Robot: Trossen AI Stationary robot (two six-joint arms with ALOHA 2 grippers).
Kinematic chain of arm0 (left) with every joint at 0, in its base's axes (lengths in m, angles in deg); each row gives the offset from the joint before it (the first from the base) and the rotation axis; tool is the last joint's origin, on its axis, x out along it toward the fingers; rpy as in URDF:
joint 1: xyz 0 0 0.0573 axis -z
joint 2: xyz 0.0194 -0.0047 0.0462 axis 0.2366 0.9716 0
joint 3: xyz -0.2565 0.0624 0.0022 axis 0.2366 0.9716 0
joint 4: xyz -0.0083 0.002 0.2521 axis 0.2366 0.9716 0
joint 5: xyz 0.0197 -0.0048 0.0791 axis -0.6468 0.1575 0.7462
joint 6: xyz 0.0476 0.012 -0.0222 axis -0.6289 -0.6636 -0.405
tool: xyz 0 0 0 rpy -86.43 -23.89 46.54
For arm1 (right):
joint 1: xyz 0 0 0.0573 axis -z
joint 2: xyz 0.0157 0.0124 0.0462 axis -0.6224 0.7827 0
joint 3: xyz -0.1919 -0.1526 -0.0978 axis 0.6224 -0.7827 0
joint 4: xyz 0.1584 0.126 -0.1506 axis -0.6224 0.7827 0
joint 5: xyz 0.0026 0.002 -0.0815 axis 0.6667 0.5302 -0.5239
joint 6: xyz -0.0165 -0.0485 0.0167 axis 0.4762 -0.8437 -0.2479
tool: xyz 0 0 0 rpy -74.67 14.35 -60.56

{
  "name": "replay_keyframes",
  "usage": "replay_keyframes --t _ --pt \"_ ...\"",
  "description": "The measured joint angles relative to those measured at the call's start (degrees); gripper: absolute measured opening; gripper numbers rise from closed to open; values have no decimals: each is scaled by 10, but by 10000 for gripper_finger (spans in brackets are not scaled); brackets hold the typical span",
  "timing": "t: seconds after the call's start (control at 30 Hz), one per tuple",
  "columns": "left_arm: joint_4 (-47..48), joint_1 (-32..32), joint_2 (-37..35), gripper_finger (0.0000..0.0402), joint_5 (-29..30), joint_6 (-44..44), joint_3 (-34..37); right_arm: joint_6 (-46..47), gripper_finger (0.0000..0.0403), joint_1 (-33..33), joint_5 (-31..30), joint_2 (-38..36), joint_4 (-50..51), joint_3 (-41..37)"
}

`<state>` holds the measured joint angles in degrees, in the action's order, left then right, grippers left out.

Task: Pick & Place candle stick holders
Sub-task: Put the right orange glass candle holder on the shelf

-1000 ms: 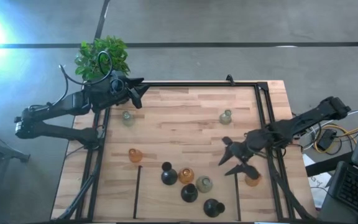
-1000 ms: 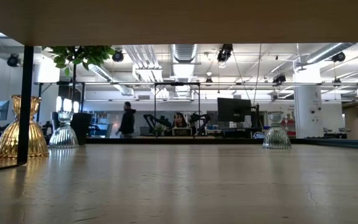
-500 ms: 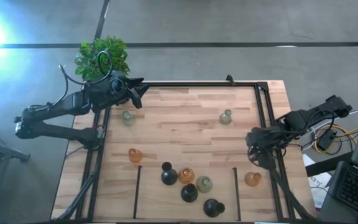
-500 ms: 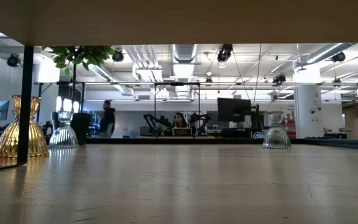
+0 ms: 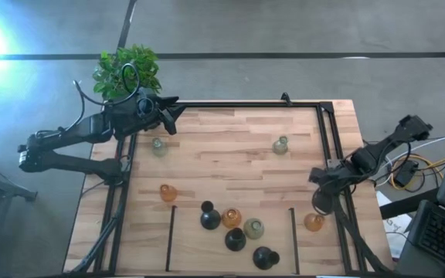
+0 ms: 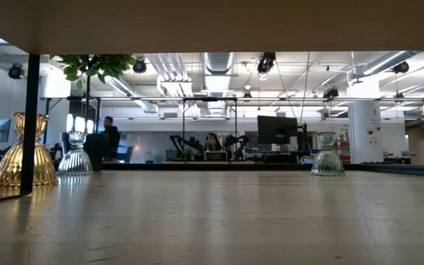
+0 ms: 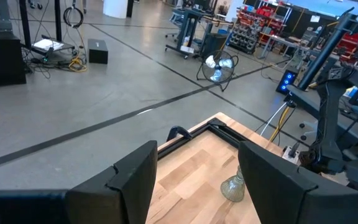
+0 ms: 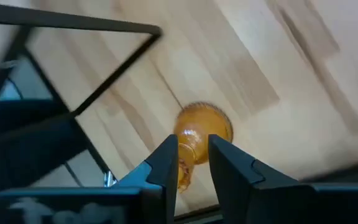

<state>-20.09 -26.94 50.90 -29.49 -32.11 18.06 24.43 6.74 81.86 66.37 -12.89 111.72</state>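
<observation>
Right wrist view: translucent amber glass candle holder standing on pale wooden tabletop by black frame rail. Right gripper above it, narrowed, not clasping. Left gripper parked wide at far corner.

**op:** My rig's arms are both matte black, chunky jointed links. On my left arm there's a thin black cable looping up over the wrist end. From its wrist cam I see two broad, flat dark fingers with angled, faceted faces.

**reply:** Is the other one the same?

**op:** Pretty much. My right arm is the same black segmented build, blocky at the joints. Its fingers look dark with squared-off tips and stepped edges. Can't make out any screws or markings from my feeds.
</observation>
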Motion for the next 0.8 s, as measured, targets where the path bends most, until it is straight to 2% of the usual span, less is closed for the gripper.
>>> replay_keyframes --t 0.27,0.67,0.8 --pt "0 0 0 230 0 -1 0 121 75 -50 -26 4 -6 -24" --pt "0 0 0 230 0 -4 0 225 121 -168 -29 6 -5 -19" --pt "0 0 0 229 0 -7 0 256 130 -198 -49 6 -18 -26"
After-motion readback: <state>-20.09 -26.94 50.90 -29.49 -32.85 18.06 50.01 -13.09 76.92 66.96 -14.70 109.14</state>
